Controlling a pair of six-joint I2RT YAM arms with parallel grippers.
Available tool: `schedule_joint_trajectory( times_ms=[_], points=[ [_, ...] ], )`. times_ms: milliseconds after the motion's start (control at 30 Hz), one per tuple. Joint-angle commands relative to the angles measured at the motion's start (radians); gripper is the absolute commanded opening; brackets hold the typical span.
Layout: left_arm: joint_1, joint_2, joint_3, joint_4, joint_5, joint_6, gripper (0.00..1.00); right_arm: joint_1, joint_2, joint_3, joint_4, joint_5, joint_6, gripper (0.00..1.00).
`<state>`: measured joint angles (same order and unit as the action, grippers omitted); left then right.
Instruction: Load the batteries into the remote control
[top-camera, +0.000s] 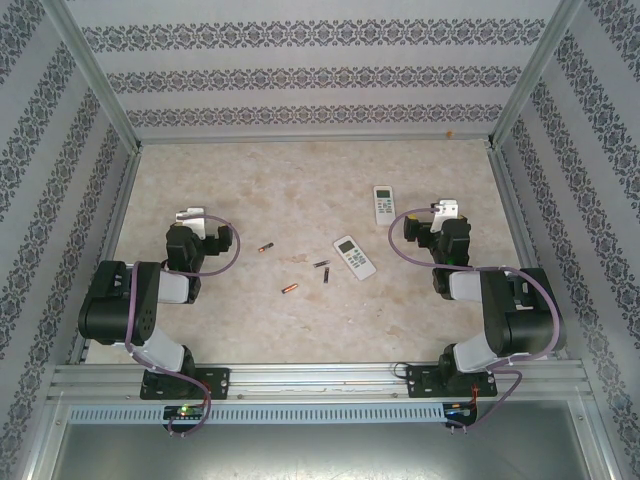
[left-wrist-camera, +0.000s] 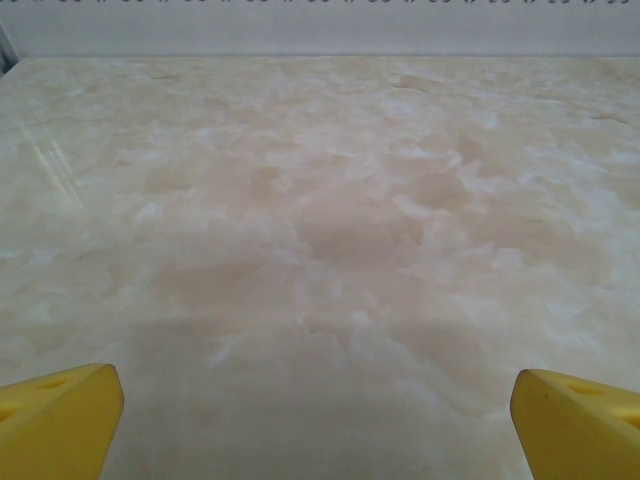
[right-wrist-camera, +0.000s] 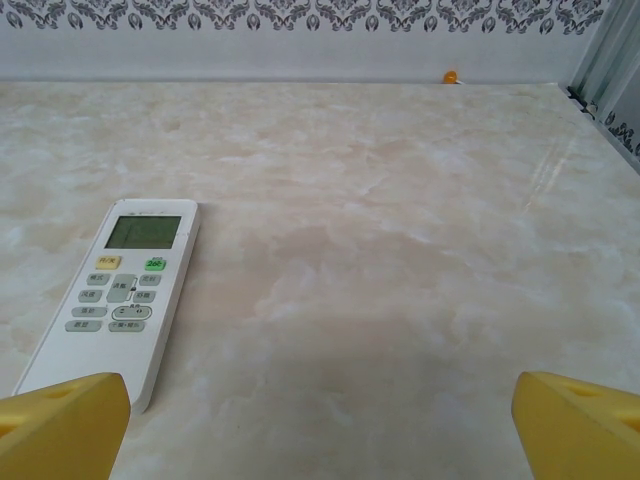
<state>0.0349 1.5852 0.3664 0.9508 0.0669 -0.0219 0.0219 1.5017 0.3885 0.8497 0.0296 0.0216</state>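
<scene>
Two white remote controls lie on the marble table: one (top-camera: 384, 204) lengthwise at the right rear, also in the right wrist view (right-wrist-camera: 115, 295) face up with its screen and buttons showing, the other (top-camera: 354, 256) tilted near the centre. Several batteries lie loose left of the tilted remote: an orange one (top-camera: 266, 247), another orange one (top-camera: 290, 289) and two dark ones (top-camera: 321, 264) (top-camera: 325, 277). My left gripper (top-camera: 190, 215) (left-wrist-camera: 320, 420) is open over bare table, left of the batteries. My right gripper (top-camera: 445, 208) (right-wrist-camera: 320, 420) is open, just right of the rear remote, with nothing between its yellow fingers (right-wrist-camera: 60, 420).
Patterned walls and metal posts (top-camera: 100, 80) enclose the table on three sides. A small orange object (right-wrist-camera: 450, 76) sits at the foot of the back wall. Both arm bases are bolted to the rail (top-camera: 320, 378) at the near edge.
</scene>
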Motion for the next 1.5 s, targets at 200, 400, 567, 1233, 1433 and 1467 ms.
schedule_joint_trajectory(
  times_ms=[200,400,567,1233,1433,1467],
  points=[
    [-0.076,-0.442,-0.047,-0.209,-0.159,-0.093,1.0,0.044,-0.389,0.153,-0.64,-0.004,0.296,0.97],
    [-0.225,-0.703,0.118,-0.622,0.084,-0.56,1.0,0.352,-0.391,0.245,-0.936,0.002,0.356,0.98],
    [-0.436,-0.641,0.3,-0.92,0.252,-0.437,1.0,0.464,-0.195,0.341,-1.037,-0.007,0.255,0.98],
    [-0.454,-0.579,0.392,-1.14,0.158,-0.366,1.0,0.58,0.305,0.62,-1.291,0.02,0.179,0.62],
    [-0.43,-0.479,0.461,-1.134,0.25,-0.578,0.98,0.594,0.151,0.583,-1.223,-0.092,0.215,0.44],
    [-0.428,-0.453,0.476,-1.117,0.296,-0.614,0.97,0.592,0.101,0.568,-1.183,-0.15,0.236,0.44]
  ],
)
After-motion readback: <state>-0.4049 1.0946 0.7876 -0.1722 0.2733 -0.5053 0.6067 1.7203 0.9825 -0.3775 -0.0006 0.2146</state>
